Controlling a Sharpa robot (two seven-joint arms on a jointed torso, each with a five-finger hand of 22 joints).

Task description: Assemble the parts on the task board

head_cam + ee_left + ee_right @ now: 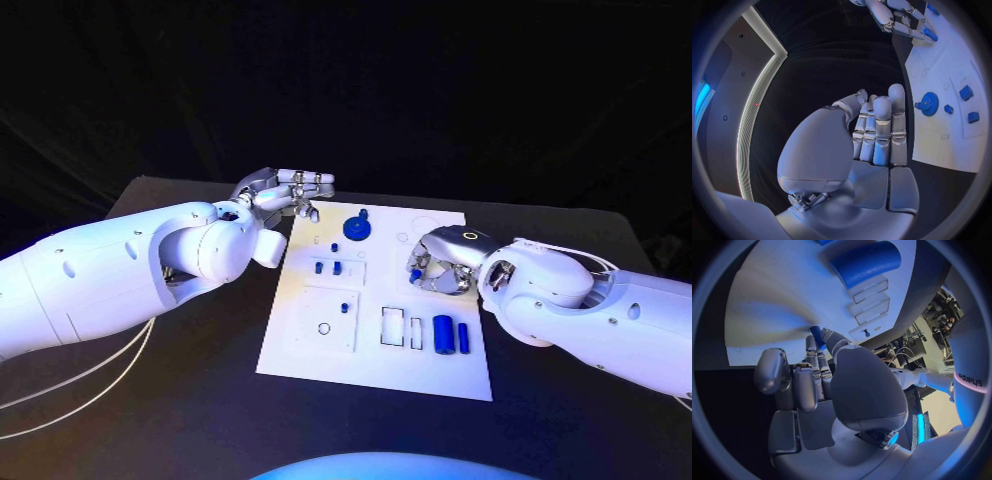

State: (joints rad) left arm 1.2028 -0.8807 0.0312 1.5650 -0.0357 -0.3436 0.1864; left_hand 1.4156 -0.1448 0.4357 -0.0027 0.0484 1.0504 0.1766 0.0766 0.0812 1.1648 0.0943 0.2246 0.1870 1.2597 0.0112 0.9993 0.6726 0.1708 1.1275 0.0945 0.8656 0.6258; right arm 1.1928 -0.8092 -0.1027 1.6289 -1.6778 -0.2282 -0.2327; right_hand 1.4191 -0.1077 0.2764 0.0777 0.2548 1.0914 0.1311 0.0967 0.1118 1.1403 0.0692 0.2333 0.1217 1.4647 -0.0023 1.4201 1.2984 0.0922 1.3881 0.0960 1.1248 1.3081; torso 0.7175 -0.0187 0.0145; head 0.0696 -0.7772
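Note:
The white task board lies in the middle of the black table. On it are a blue gear at the far end, small blue pegs on its left half and a large blue cylinder near the front right. My right hand hovers over the board's right middle and pinches a small blue part between its fingertips; the part shows blue against the board. My left hand hangs at the board's far left corner, its fingers straight and side by side, holding nothing.
A smaller blue cylinder lies beside the large one. Rectangular recesses sit left of the cylinders. A ring-shaped mark sits in a raised square at the front left. Black table surrounds the board on all sides.

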